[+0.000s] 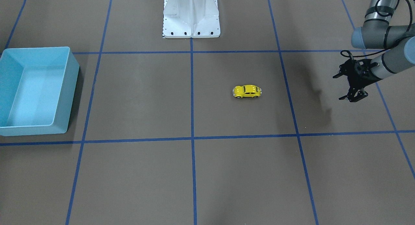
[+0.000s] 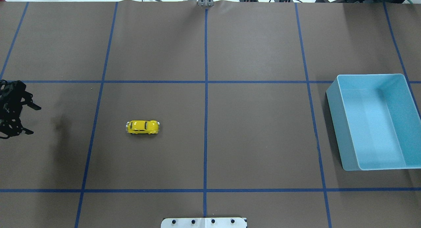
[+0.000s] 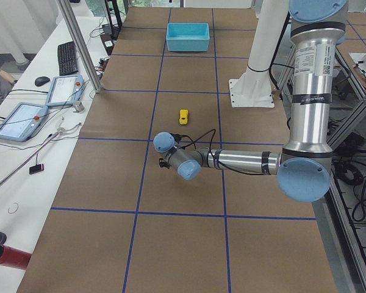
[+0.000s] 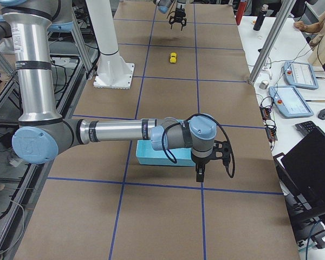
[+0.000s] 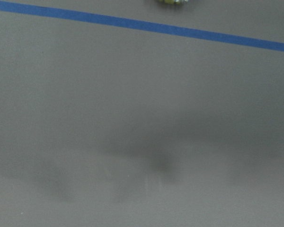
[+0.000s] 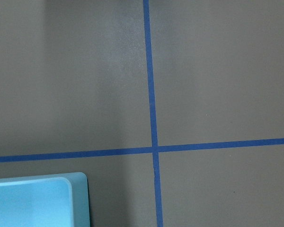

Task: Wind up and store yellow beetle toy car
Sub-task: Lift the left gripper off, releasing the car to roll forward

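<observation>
Yellow beetle toy car (image 1: 247, 91) glossy, upright

Checked the robot hardware. Found left arm (image 3: 311, 91) and right arm (image 4: 114, 131) identical: brushed silver tubes, grey joint housings, round light-blue caps (image 3: 302, 180) on the joints. Spotted a white label (image 3: 306, 58) with dark print on the left arm's upright tube, too small to read. Saw dark lettering on the right forearm too, also unreadable. Noted black cables (image 1: 385, 13) over the left wrist, cinched with black bands, and a loose black loop (image 4: 232, 162) at the right wrist. Found left gripper (image 1: 337, 88) and right gripper (image 4: 199, 174) all black, with skeletal linkage fingers. Logged a white ribbed pedestal (image 1: 191, 14) with a row of dark screws (image 1: 185, 33) along the foot plate.
</observation>
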Controlling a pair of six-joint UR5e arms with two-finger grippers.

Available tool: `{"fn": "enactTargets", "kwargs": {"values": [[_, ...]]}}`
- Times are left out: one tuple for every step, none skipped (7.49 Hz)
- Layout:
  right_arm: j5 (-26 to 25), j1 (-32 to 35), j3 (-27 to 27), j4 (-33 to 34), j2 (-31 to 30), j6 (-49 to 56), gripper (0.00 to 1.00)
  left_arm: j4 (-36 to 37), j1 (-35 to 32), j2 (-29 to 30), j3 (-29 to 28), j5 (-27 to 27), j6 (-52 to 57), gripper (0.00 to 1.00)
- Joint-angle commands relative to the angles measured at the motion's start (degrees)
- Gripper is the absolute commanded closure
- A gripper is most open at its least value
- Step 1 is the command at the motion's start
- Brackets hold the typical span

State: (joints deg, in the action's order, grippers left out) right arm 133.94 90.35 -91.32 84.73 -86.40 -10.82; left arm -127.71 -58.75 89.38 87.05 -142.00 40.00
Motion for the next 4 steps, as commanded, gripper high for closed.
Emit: {"fn": "enactTargets", "kwargs": {"values": [[0.0, 0.0, 0.0, 0.0, 0.0, 0.01, 0.0, 0.45, -0.05, 0.71, 0.14, 0.14, -0.97, 0.0], [-0.09, -0.17, 0.0, 0.0, 0.0, 0.1, 0.0, 0.45, -0.05, 0.97, 0.4, -0.03, -5.58, 0.0], [-0.09, -0.26, 0.0, 0.0, 0.09, 0.1, 0.0, 0.36, -0.05, 1.76, 0.75, -1.16, -12.24, 0.0], [-0.09, -0.61, -0.18, 0.0, 0.26, 0.1, 0.0, 0.45, -0.83, 2.2, 1.62, -1.09, -19.1, 0.0]]}}
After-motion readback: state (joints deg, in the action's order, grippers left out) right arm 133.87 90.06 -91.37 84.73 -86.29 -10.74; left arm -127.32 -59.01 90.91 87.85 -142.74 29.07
